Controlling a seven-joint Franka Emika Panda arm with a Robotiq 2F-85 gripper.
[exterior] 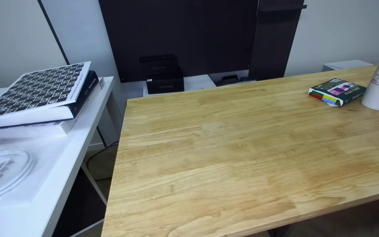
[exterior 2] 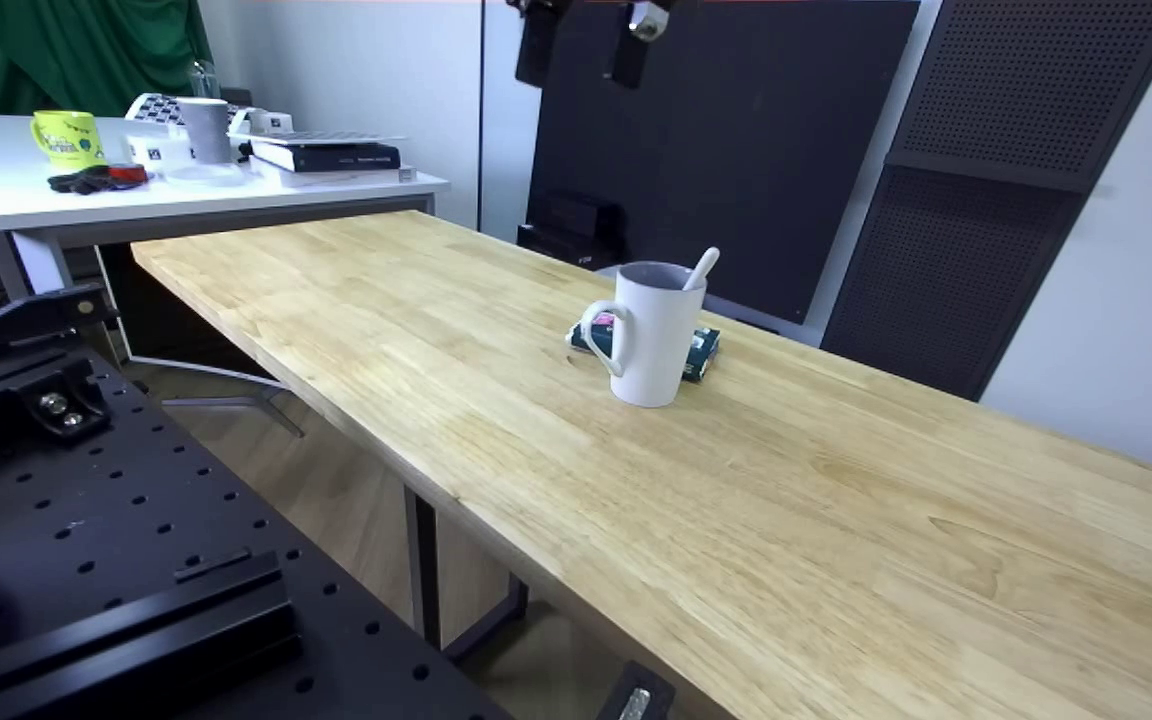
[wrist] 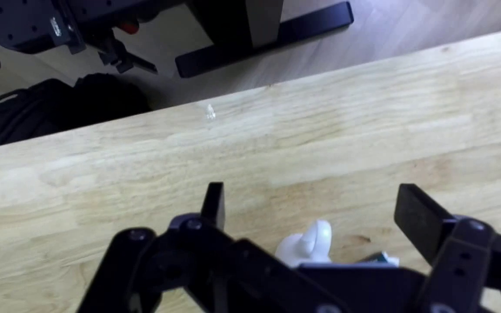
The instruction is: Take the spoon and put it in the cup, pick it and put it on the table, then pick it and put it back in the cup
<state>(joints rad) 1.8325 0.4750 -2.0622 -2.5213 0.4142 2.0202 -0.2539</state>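
Gripper [wrist: 310,196] is spread wide in the wrist view, and nothing is held between its two dark fingers [wrist: 420,219]; below, the handle of one white cup [wrist: 294,250] is glimpsed near a corner of one box [wrist: 376,258].

In an exterior view, one spoon [exterior 2: 703,268] is stood in the cup on one wooden table [exterior 2: 386,350]: a slim, pale handle with a rounded end is tilted over the rim, and the rest is hidden by the cup. On a white side table [exterior 2: 21,180], one yellow mug [exterior 2: 71,138] and one grey beaker [exterior 2: 205,130] are set.

In an exterior view, one patterned book [exterior: 38,87] is shown, and the cup is placed just beside the box; whether they touch cannot be told.
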